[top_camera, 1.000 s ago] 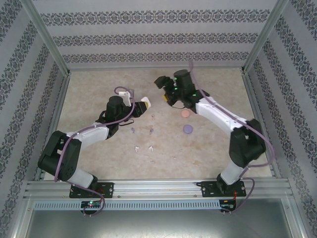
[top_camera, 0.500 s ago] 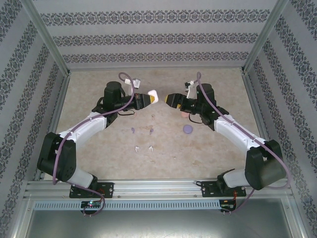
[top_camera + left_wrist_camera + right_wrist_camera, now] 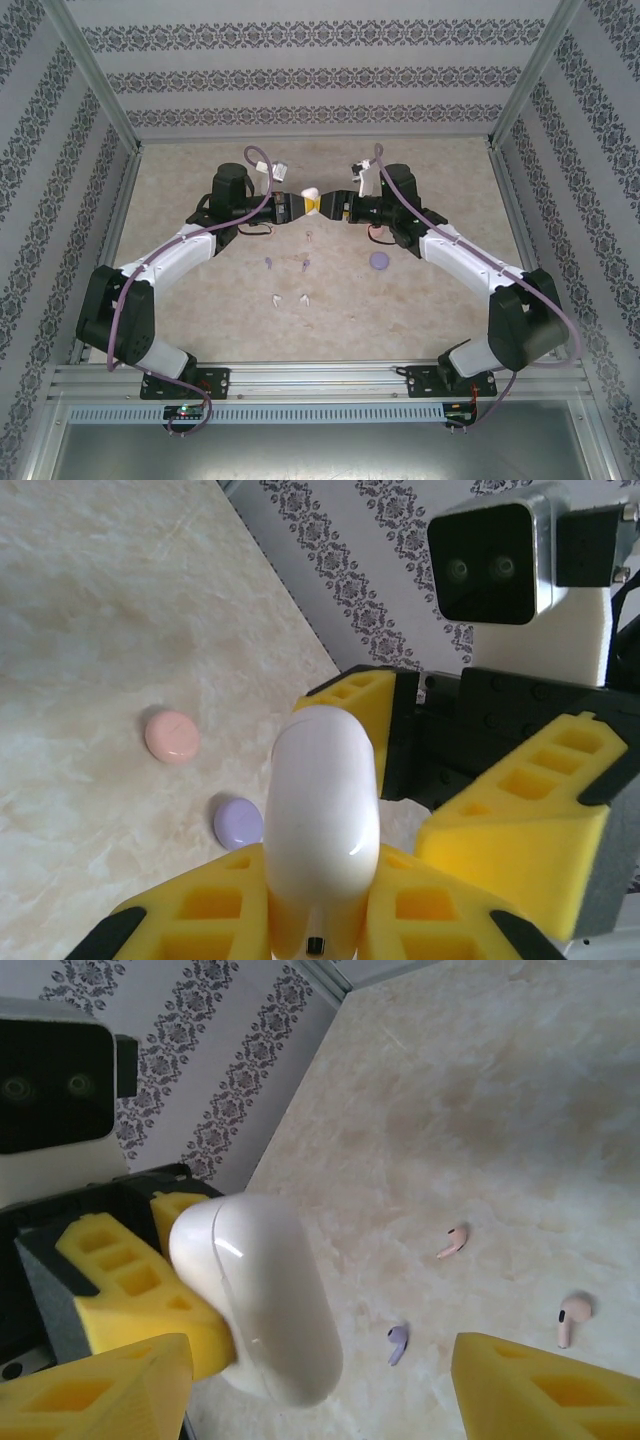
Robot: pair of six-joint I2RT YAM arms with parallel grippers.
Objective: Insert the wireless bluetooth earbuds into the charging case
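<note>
My left gripper (image 3: 299, 205) is shut on the closed white charging case (image 3: 311, 194), held above the table's middle. In the left wrist view the case (image 3: 320, 810) stands between my yellow fingers (image 3: 200, 905). My right gripper (image 3: 331, 207) faces it from the right, open. Its fingers (image 3: 545, 1390) straddle the case (image 3: 255, 1295); the left one is near it and the right one well clear. On the table below lie tiny earbuds: two pink (image 3: 309, 236), two purple (image 3: 268, 263), two white (image 3: 277, 298). Two pink (image 3: 452, 1241) earbuds and a purple one (image 3: 397, 1342) show in the right wrist view.
A closed pink case (image 3: 377, 229) and a closed purple case (image 3: 379, 261) lie on the table under the right arm. The left wrist view shows the pink case (image 3: 171, 735) and the purple case (image 3: 238, 821) too. Patterned walls and metal rails (image 3: 100, 90) enclose the marbled table.
My right arm swung left and brought its fingers around the white case, the jaws narrowing a little. My left gripper carried the case up and rightward to meet it.
</note>
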